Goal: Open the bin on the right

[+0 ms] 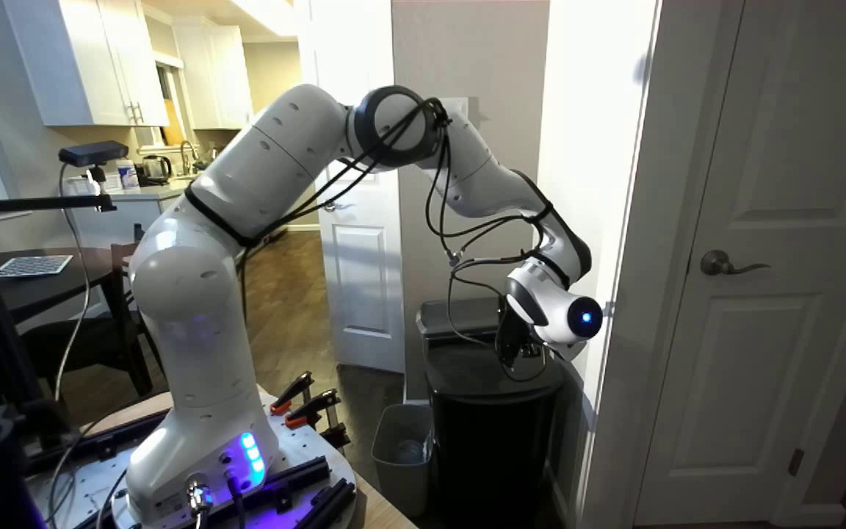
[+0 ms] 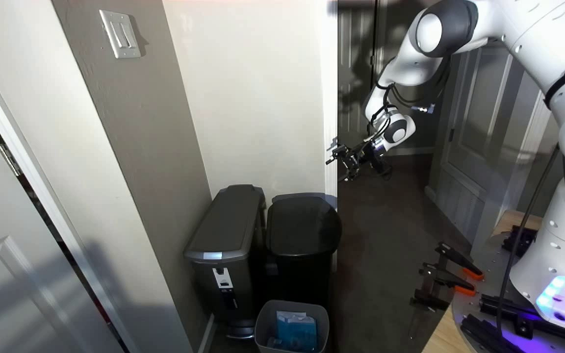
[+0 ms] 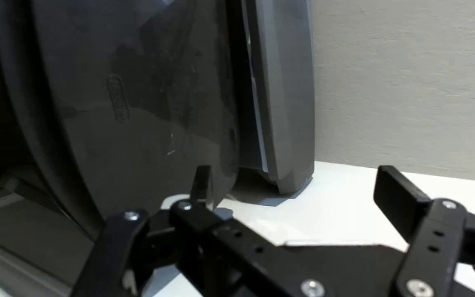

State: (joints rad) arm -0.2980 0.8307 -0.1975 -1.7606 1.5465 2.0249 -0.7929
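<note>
The bin [image 2: 299, 279] is standing beside the grey container [image 2: 241, 274], its lid [image 2: 304, 226] lying flat and closed. I am judging this the moment after the closing: the gripper [image 3: 294, 177] is hovering near the lid but apart, fingers [image 3: 402, 202] standing wide, holding nothing. The wrist view is showing lettering [image 3: 118, 98]; only an exterior view is showing the blue packet [image 2: 296, 332] inside the basket [image 2: 314, 310].

White arm [image 1: 298, 132] in a high arch, wrist [image 1: 551, 295] low, hand [image 3: 295, 181] with fingers [image 3: 400, 202] well apart.
</note>
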